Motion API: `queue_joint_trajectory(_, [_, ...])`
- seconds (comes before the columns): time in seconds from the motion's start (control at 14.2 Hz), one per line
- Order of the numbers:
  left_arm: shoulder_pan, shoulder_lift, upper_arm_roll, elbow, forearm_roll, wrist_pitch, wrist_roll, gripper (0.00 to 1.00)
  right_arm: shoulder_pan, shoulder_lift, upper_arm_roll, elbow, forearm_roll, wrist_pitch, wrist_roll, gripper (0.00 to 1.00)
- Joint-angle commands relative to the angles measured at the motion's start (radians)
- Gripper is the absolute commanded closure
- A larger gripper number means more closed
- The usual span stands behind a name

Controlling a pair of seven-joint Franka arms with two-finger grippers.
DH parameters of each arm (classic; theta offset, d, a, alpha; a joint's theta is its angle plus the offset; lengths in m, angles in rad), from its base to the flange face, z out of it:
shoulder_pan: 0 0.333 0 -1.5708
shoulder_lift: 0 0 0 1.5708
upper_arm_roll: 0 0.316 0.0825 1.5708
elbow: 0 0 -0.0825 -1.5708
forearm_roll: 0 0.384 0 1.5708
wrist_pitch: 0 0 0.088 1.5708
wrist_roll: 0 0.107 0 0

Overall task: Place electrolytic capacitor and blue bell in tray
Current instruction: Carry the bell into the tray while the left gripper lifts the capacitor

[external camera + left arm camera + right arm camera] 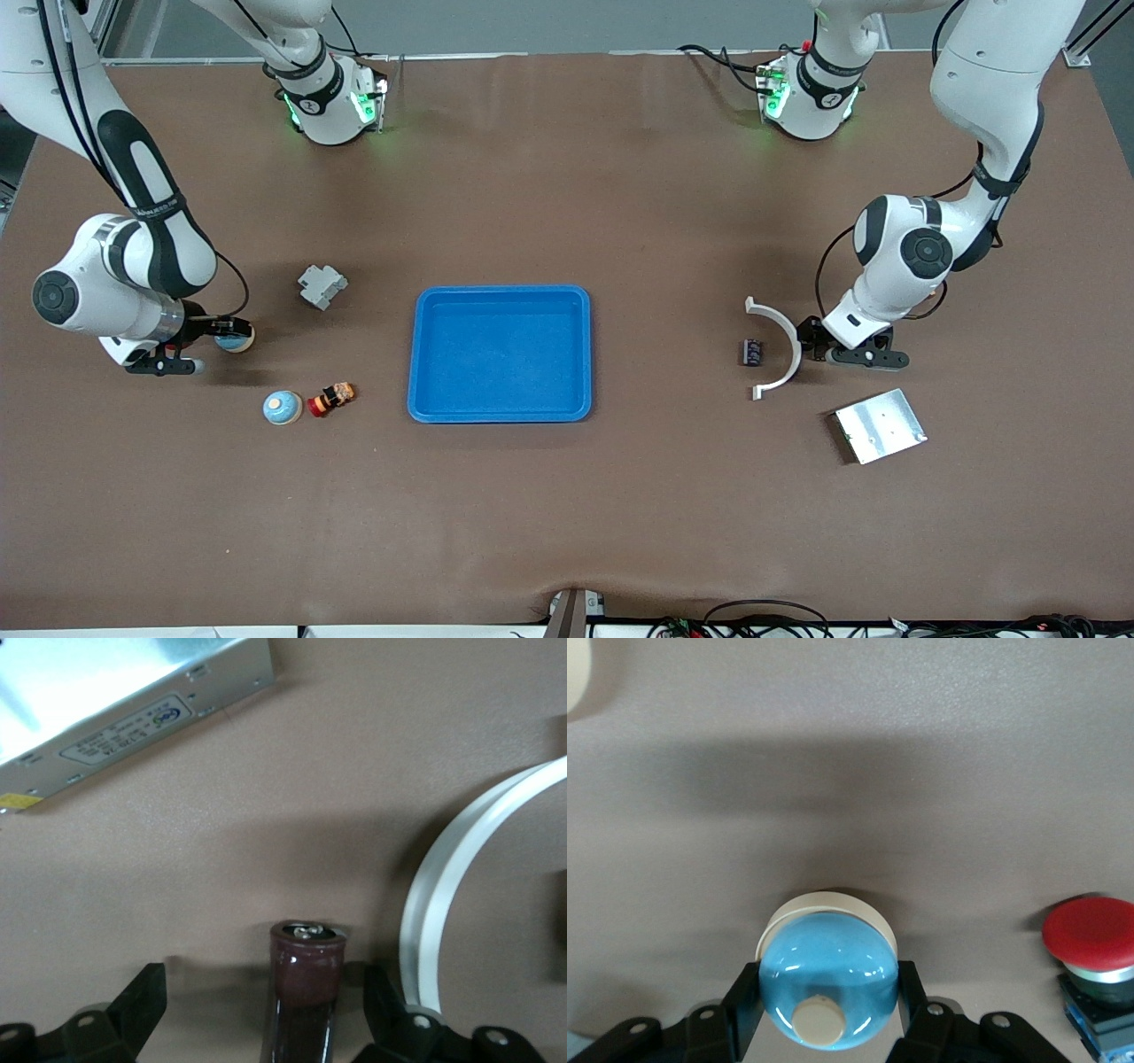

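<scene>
The blue tray (500, 403) lies mid-table with nothing in it. My right gripper (223, 342) (828, 992) is low at the table toward the right arm's end, shut on a blue bell (236, 338) (828, 979) with a cream base and knob. The dark electrolytic capacitor (753, 352) (306, 979) rests inside the curve of a white arc (780, 350) (443, 895). My left gripper (864, 357) (264, 997) is low beside that arc and open. In the left wrist view another capacitor shows in the gap between the fingers (142, 1001), touching neither.
A second blue bell (283, 408) and a red-capped button (331, 399) (1090, 935) lie nearer the front camera than the right gripper. A grey part (322, 286) sits farther back. A silver metal plate (880, 425) (115, 700) lies near the left gripper.
</scene>
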Motion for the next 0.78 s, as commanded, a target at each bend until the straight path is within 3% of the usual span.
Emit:
queue_joint_trajectory(0.0, [0.024, -0.01, -0.003, -0.017, 0.029, 0.017, 0.002, 0.87, -0.003, -0.028, 0.045, 0.063, 0.042, -0.121, 0.008, 0.65])
queue_joint_trajectory(0.07, [0.034, -0.01, -0.003, -0.015, 0.03, 0.017, 0.003, 1.0, 0.009, -0.041, 0.069, 0.082, 0.07, -0.163, 0.022, 0.65])
queue_joint_trajectory(0.28, [0.032, -0.015, -0.004, -0.014, 0.034, 0.015, -0.001, 1.0, 0.099, -0.081, 0.106, 0.15, 0.09, -0.276, 0.149, 0.73])
queue_joint_trajectory(0.42, [0.034, -0.018, -0.004, -0.008, 0.034, 0.009, -0.032, 1.0, 0.254, -0.078, 0.12, 0.249, 0.087, -0.345, 0.43, 0.73])
queue_joint_trajectory(0.56, [0.038, -0.033, -0.004, 0.0, 0.029, -0.008, -0.133, 1.0, 0.369, -0.052, 0.123, 0.296, 0.102, -0.328, 0.592, 0.77])
queue_joint_trajectory(0.71, [0.044, -0.047, -0.007, 0.041, 0.017, -0.107, -0.271, 1.0, 0.503, 0.0, 0.118, 0.305, 0.174, -0.222, 0.696, 0.78])
